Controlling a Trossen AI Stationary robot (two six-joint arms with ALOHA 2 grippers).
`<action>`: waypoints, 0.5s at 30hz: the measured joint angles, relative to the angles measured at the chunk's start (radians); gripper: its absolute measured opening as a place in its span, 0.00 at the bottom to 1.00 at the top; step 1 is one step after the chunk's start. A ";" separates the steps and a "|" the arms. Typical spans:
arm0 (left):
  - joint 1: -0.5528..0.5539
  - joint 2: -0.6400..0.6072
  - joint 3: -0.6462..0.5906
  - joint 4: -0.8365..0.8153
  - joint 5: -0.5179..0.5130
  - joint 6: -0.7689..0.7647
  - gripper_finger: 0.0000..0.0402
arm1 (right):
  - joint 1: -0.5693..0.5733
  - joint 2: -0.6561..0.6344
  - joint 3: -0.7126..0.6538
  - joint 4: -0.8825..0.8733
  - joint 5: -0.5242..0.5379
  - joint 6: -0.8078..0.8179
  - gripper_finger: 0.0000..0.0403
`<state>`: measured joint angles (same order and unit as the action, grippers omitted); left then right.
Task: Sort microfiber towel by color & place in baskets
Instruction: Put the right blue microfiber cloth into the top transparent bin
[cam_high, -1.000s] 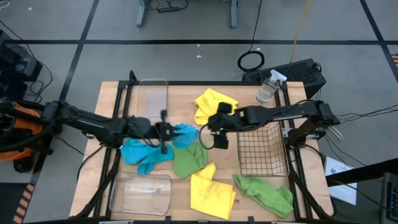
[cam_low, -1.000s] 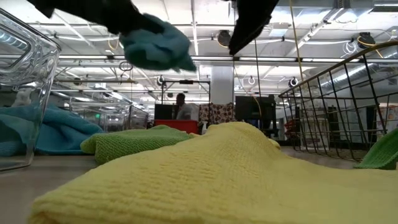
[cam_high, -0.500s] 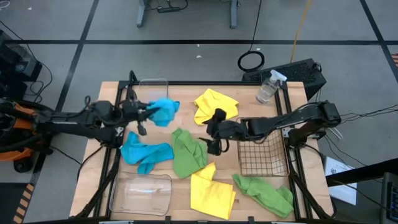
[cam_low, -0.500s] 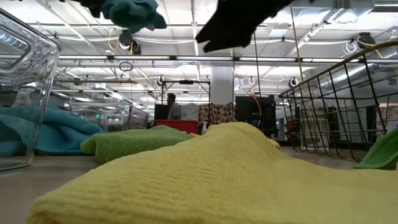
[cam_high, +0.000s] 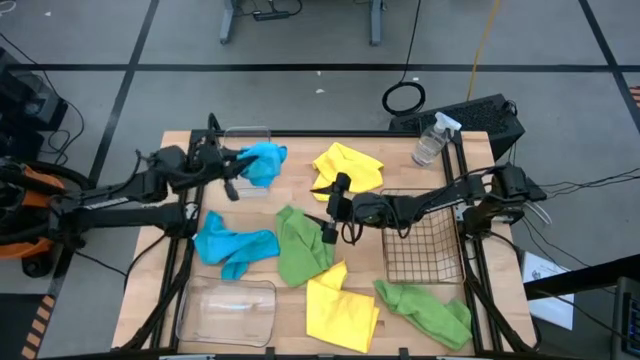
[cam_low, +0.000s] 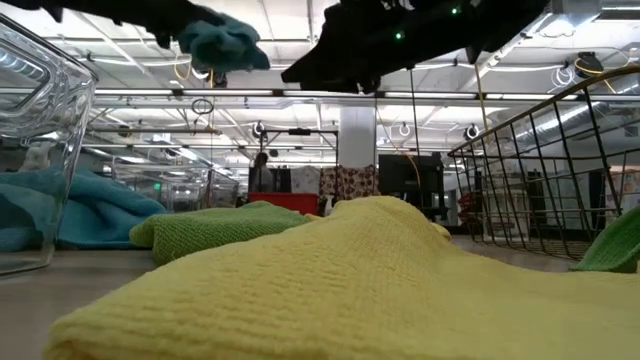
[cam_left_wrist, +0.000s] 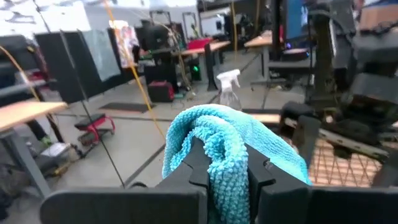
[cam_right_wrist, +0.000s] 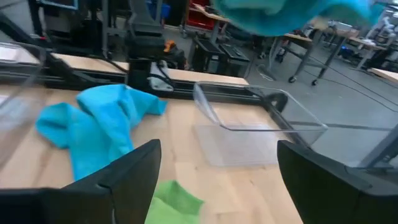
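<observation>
Blue towel (cam_high: 262, 162) bunches in the left end effector (cam_high: 236, 173), hiding its pads.

Nubby blue cloth (cam_left_wrist: 233, 149) (looped pile); clear glossy plastic tub (cam_right_wrist: 258, 127); pale wood table (cam_high: 180, 165).

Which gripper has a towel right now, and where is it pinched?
The left gripper holds a bright blue microfiber towel by a bunched fold. The right gripper holds nothing.

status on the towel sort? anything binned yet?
Nothing binned: both clear tubs and the wire basket look empty. In hand: left tool holds a blue towel over the far tub. Left: the other blue, two green, two yellow. Right tool open.
</observation>
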<state>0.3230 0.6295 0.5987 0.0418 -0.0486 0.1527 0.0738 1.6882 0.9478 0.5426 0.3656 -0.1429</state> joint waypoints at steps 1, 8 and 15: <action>0.029 0.016 0.000 0.003 0.027 -0.011 0.08 | -0.008 0.000 0.000 0.000 0.000 0.000 0.77; 0.249 0.147 0.000 0.008 0.186 -0.047 0.08 | -0.027 0.000 0.001 -0.011 -0.001 -0.005 0.77; 0.444 0.234 0.000 -0.079 0.313 -0.118 0.08 | -0.013 0.000 0.001 -0.068 -0.005 0.072 0.77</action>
<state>0.7673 0.8631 0.5983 -0.0371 0.2644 0.0344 0.0609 1.6882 0.9489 0.4748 0.3608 -0.0710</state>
